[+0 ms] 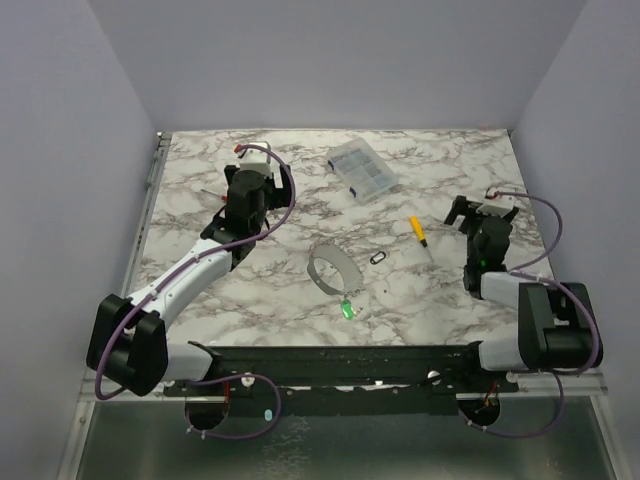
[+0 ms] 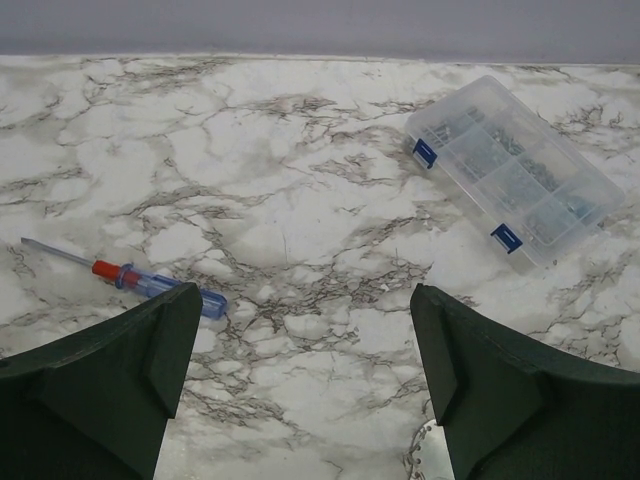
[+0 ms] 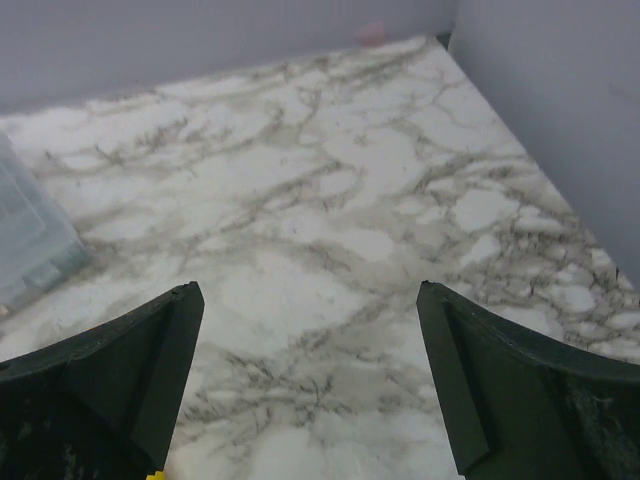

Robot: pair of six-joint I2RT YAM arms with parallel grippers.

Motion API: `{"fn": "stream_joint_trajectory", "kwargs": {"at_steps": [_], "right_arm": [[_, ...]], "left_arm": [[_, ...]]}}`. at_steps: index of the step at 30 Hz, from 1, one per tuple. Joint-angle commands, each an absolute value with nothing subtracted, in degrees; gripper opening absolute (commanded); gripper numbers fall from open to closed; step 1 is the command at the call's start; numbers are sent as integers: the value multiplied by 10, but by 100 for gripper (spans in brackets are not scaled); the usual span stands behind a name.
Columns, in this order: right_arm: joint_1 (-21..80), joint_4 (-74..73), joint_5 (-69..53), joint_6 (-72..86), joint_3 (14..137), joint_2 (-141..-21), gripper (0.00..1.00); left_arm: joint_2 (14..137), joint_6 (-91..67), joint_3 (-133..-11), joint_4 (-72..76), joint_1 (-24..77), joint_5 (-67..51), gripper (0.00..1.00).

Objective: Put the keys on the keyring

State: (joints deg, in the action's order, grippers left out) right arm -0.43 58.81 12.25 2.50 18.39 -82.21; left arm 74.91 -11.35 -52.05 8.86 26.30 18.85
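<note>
One clear box (image 2: 515, 170) of small parts (image 2: 478, 150)

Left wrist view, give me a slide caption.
Open left gripper above the marble table, a red-and-blue screwdriver and a clear parts box ahead.

Keys (image 1: 351, 301) tiny, indistinct (clear box (image 3: 35, 245) blurred, cropped at left edge)

Three camera views.
Overhead looks down from behind; wrist cameras face forward, near the surface (image 2: 300, 200), sharing the plastic box (image 2: 515, 170).
</note>
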Motion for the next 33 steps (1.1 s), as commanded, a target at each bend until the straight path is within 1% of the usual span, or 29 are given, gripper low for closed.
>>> {"fn": "stream_joint_trajectory", "kwargs": {"at_steps": [1,4,5,7,11,13,16,18,24,27,29,33], "right_arm": [[0,394,140,57,284,-733,100],[0,330,115,105,325,-696,100],[0,325,123,136,330,-688,100],[0,251,144,222,353,-673,100],[0,165,13,202,412,-681,100],[0,115,-51,193,450,-701,96],[0,92,-117,212,470,-720,94],[25,88,-148,223,476,-727,94],[109,11,-140,170,514,-761,94],[128,-9,-181,138,522,-790,94],[139,-49,-201,119,547,-814,93],[171,-88,-151,95,573,-851,91]], "left_arm": [[759,-119,-542,87,261,186,93],[763,-121,-542,87,261,192,92],[764,-123,-542,87,261,196,92],[768,-130,-543,86,261,201,91],[782,-146,-552,78,261,198,90],[786,-150,-556,74,261,194,89],[789,-150,-558,73,261,188,89],[790,-145,-558,72,261,184,88],[794,-134,-558,70,261,162,87],[796,-132,-561,67,261,156,87],[798,-130,-562,66,261,153,86],[800,-126,-564,61,261,151,85]]}}
